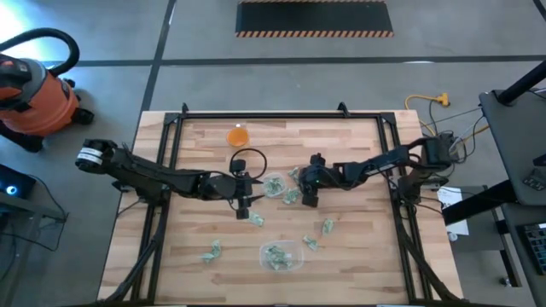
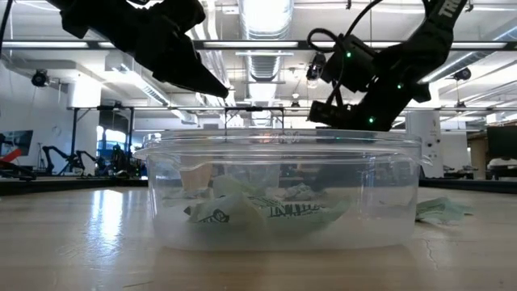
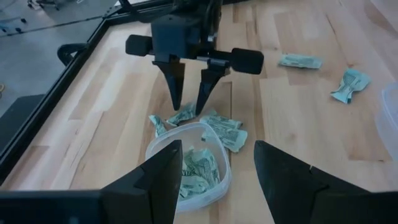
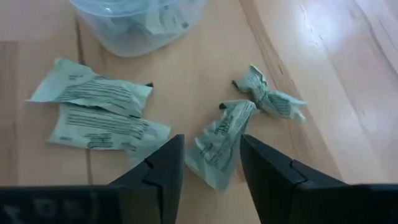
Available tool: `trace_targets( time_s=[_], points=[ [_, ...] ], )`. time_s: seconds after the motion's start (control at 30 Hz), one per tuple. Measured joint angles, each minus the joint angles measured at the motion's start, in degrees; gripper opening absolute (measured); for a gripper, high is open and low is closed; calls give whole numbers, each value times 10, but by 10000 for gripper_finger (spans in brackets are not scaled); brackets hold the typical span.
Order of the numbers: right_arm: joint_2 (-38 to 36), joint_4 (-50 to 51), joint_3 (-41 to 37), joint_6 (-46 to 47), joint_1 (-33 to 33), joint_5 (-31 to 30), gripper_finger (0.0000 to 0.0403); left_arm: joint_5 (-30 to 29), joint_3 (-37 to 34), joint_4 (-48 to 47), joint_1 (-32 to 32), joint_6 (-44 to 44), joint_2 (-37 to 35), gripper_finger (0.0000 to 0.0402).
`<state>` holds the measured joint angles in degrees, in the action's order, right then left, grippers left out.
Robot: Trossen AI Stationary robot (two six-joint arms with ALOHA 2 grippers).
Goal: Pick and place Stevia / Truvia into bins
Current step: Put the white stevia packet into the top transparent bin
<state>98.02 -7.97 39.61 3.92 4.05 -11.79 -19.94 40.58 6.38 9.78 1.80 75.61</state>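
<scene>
Pale green Stevia sachets lie scattered on the wooden table. A small round clear cup (image 1: pixel 274 185) at mid-table holds some, and a larger clear tub (image 1: pixel 281 256) near the front edge holds more. My right gripper (image 4: pixel 212 138) is open and points down just right of the cup. Its fingers stand on either side of a crumpled sachet (image 4: pixel 219 149) that lies flat on the wood. My left gripper (image 3: pixel 217 144) is open and hovers left of the cup (image 3: pixel 193 165), holding nothing. My right gripper has one finger on each side of the crumpled sachet's near end (image 4: pixel 214 165), coming from above at a slant. The sachet lies on the table. Whether the fingers touch it I cannot tell.
An orange cup (image 1: pixel 238 135) stands near the far edge. Loose sachets lie beside the round cup (image 4: pixel 93 93), between the two bins (image 1: pixel 256 220), at the front left (image 1: pixel 212 251) and right of the tub (image 1: pixel 327 226). A black frame rims the table.
</scene>
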Motion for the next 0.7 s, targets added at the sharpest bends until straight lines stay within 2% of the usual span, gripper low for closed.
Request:
trace_targets(
  time_s=[0.5, 0.7],
  points=[
    [3, 0, 0, 17, 21, -2, 111, 0, 0, 0, 0, 0, 0, 183],
    [3, 15, 0, 22, 20, 1, 83, 0, 0, 0, 0, 0, 0, 183]
  ],
)
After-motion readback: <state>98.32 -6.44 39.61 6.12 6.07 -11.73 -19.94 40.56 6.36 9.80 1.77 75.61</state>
